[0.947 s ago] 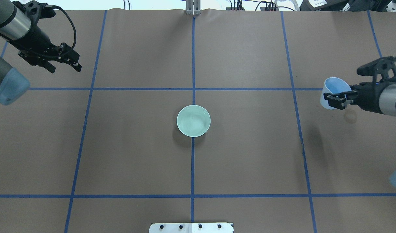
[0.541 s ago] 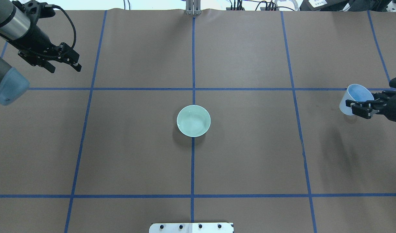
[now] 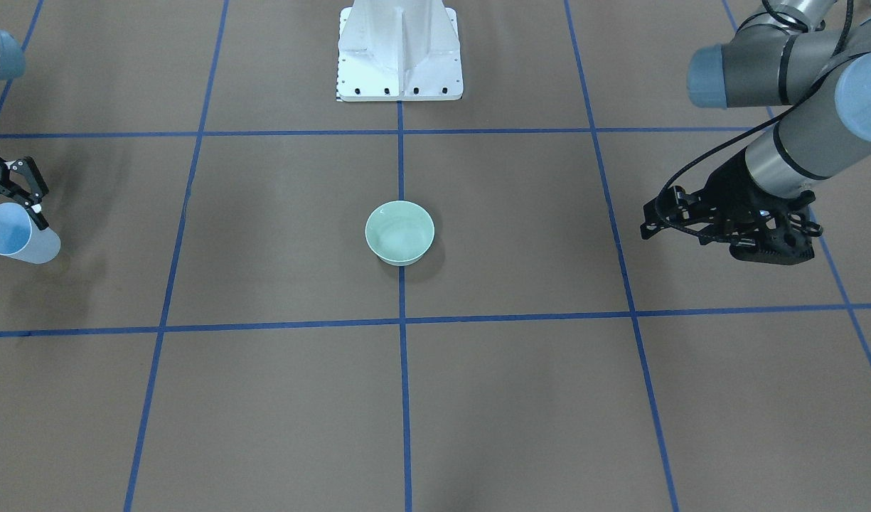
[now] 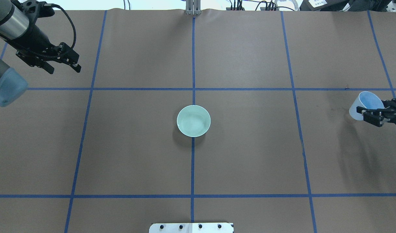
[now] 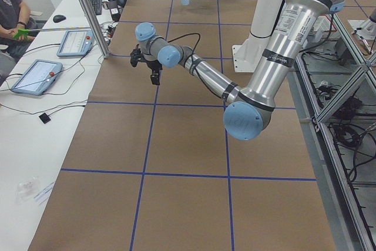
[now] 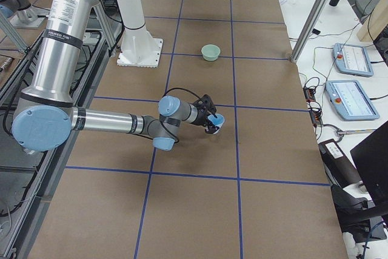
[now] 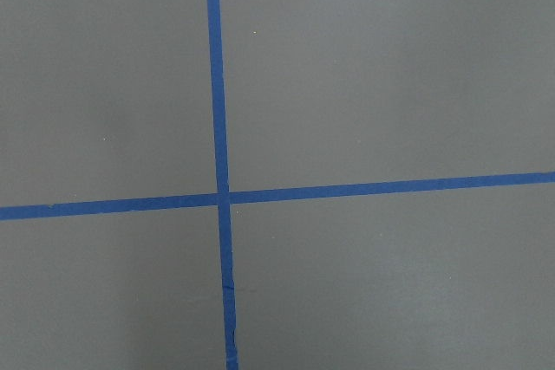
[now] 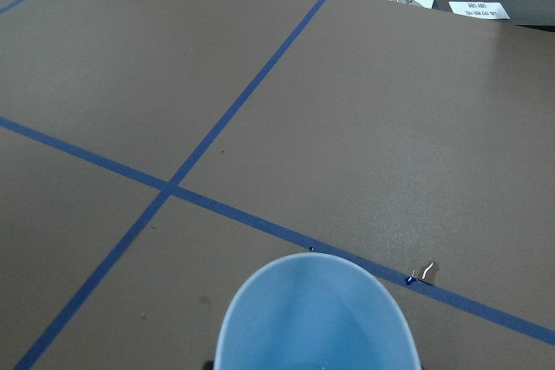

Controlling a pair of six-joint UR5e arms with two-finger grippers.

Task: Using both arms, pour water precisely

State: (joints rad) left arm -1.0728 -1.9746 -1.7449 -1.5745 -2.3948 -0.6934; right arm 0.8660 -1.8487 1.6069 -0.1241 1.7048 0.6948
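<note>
A pale green bowl (image 4: 193,120) stands at the table's middle, also in the front view (image 3: 399,232) and right side view (image 6: 210,52). No water shows inside it. My right gripper (image 4: 373,117) is shut on a light blue cup (image 4: 362,104) at the table's far right, low over the table, far from the bowl. The cup also shows in the front view (image 3: 17,236) and fills the bottom of the right wrist view (image 8: 316,322). My left gripper (image 4: 64,67) is open and empty at the back left.
The brown table carries a grid of blue tape lines (image 4: 193,161). The white bolted pedestal (image 3: 399,50) stands at the robot's side. Operator tablets (image 6: 348,98) and a metal post (image 6: 309,22) lie beyond the far edge. The left wrist view shows only a tape crossing (image 7: 223,198).
My right gripper has carried the cup further right and toward the robot's side, away from the bowl. The left arm has barely shifted.
</note>
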